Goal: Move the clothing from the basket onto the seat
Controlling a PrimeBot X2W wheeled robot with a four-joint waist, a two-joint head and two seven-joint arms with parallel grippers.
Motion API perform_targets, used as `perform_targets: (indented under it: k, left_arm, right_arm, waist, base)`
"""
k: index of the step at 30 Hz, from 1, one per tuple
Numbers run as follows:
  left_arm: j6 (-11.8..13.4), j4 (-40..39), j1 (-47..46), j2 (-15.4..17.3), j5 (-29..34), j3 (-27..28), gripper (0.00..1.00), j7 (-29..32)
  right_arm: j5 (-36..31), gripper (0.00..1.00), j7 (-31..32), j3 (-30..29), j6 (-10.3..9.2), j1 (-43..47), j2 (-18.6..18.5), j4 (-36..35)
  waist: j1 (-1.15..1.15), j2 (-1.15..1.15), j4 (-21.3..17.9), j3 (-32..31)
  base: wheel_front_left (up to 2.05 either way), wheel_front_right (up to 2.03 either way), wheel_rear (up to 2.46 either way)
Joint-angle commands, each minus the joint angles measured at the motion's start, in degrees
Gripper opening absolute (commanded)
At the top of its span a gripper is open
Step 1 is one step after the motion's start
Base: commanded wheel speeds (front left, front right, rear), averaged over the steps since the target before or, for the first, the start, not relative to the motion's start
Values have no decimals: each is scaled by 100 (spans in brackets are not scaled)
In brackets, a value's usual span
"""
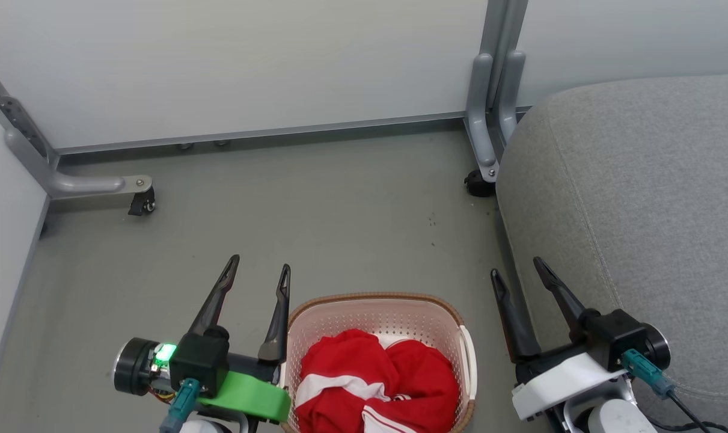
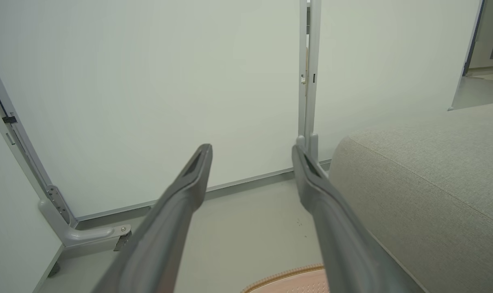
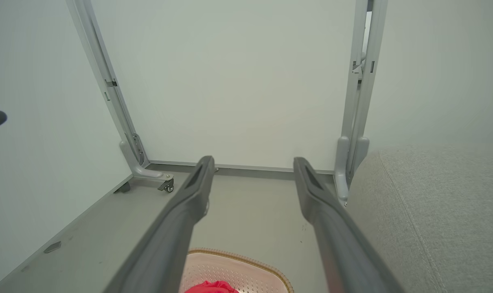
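Note:
Red clothing (image 1: 376, 382) with white stripes lies bunched in the cream basket (image 1: 376, 304) with a brown woven rim, on the floor at the bottom middle of the head view. My left gripper (image 1: 260, 270) stands open just left of the basket, nothing between its fingers. To the basket's right, my right gripper (image 1: 517, 267) is open and empty too, beside the grey seat (image 1: 640, 198). The left wrist view catches the basket rim (image 2: 287, 276) low and the seat (image 2: 425, 183) on the right. A bit of the clothing (image 3: 209, 287) in the basket (image 3: 234, 270) shows in the right wrist view.
White partition panels on grey wheeled feet (image 1: 141, 201) close off the back and left. Another caster foot (image 1: 481, 180) stands by the seat's far corner. Grey floor (image 1: 315, 228) lies open between the basket and the panels.

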Motion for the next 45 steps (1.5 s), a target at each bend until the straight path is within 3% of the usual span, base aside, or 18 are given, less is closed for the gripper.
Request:
perform_targets:
  k: [1,6,33,45]
  left_arm:
    - [-26,-43,85,48,104,-23,100,-51]
    - [-46,-53,98,49,328,-55,100,-110]
    - [-67,-35,103,21,274,-75,100,-87]
    - [-213,52,-584,52,417,-377,100,-87]
  right_arm:
    - [-124,100,-51,29,2,63,-11,-32]
    - [-297,100,-99,63,2,55,18,-63]
    - [-246,100,-91,110,1,72,66,-62]
    - [-398,100,-91,-290,1,-531,67,-55]
  waist:
    - [0,0,-8,4]
    - [0,0,-32,38]
    - [0,0,7,186]
    - [0,0,-90,1350]
  base:
    - [0,0,0]
    - [0,0,0]
    - [0,0,0]
    - [0,0,0]
